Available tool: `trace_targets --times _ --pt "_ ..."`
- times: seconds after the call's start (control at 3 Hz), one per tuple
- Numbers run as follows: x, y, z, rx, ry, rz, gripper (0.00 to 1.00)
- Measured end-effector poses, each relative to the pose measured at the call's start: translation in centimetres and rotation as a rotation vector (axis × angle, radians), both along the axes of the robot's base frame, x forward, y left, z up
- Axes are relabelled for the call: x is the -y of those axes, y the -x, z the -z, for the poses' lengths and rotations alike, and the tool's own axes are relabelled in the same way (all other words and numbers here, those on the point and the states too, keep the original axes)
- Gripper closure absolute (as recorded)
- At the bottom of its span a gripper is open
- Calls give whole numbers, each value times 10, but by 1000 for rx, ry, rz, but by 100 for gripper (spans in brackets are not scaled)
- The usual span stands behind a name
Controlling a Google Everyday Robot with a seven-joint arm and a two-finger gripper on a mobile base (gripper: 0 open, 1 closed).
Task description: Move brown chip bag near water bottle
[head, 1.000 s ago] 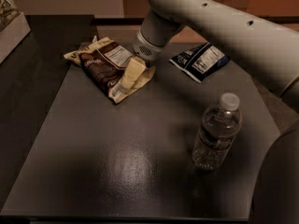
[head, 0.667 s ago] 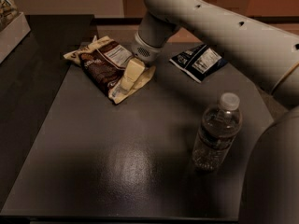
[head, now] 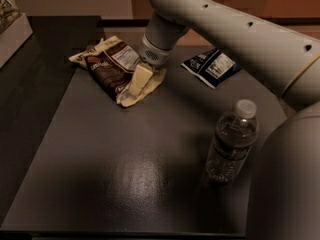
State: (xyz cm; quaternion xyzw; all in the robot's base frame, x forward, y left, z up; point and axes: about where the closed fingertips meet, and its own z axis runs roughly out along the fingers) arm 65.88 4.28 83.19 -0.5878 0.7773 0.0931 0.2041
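The scene is dim and warm-toned, lit from above. A soft patch of glare lies on the dark bench (head: 145, 176) near its front middle. The hand (head: 139, 83) rests on the brown chip bag (head: 107, 69) at the far left, its pale shell catching light and shading the bag beneath. The water bottle (head: 231, 141) glints faintly, with a dim shadow at its base. The left side sinks into darkness.

gripper (head: 134, 86) at brown bag (head: 107, 72); mid-table (head: 130, 164) free
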Motion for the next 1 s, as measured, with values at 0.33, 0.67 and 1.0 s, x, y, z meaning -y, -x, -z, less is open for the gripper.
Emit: trace_targets --times 0.33,0.67,1.0 --pt "5 0 -12 19 -8 -8 64" --pt "15 2 -29 34 -6 -23 87" --pt "29 11 -54 58 -11 -78 100"
